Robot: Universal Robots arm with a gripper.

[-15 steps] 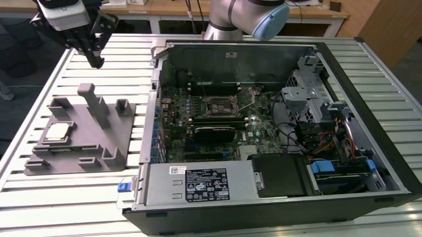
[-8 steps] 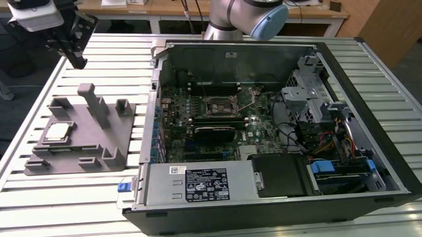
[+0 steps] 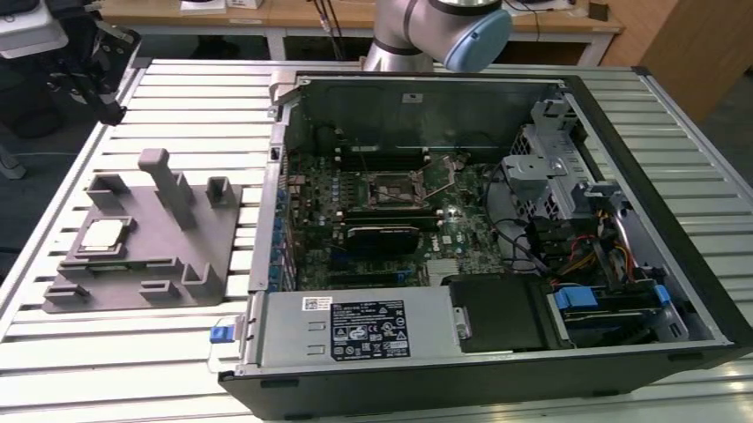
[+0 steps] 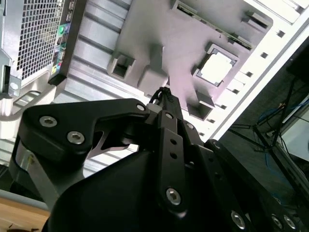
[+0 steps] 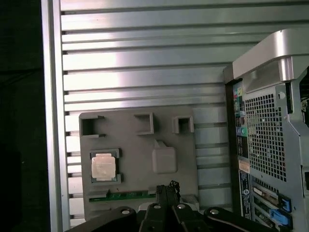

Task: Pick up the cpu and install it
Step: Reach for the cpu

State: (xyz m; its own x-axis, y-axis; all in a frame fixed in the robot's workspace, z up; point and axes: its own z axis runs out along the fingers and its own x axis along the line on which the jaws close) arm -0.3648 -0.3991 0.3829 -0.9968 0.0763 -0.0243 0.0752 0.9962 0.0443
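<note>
The slatted metal desk (image 3: 176,97) carries everything. On it lies a flat grey tray (image 3: 176,251) with upright blocks and pockets, which serves here as the marker for places.

The open computer case (image 3: 471,388) lies on its side just beside the tray, on the exterior view's right. Inside the case, well away from the tray, the black socket (image 3: 391,187) sits on the green board.

The arm (image 3: 436,31) shows at the far edge of the desk in the exterior view, beyond the case. In the first wrist view the gripper (image 5: 167,189) hangs above the tray, clear of it and over the tray's middle rather than over the chip. Its jaws look closed together, with nothing between them.

The cpu (image 3: 102,234) rests flat in a square pocket of the tray, silvery top up. The pocket is near the tray edge that faces away from the case. Nothing touches the cpu, so it is not yet picked up.

By its look the cpu will be light, stiff and thin. Its smooth metal top would likely give a poor hold, and its underside is probably delicate. The safest hold is likely across two opposite side edges, kept level so it lifts straight out of the pocket.
</note>
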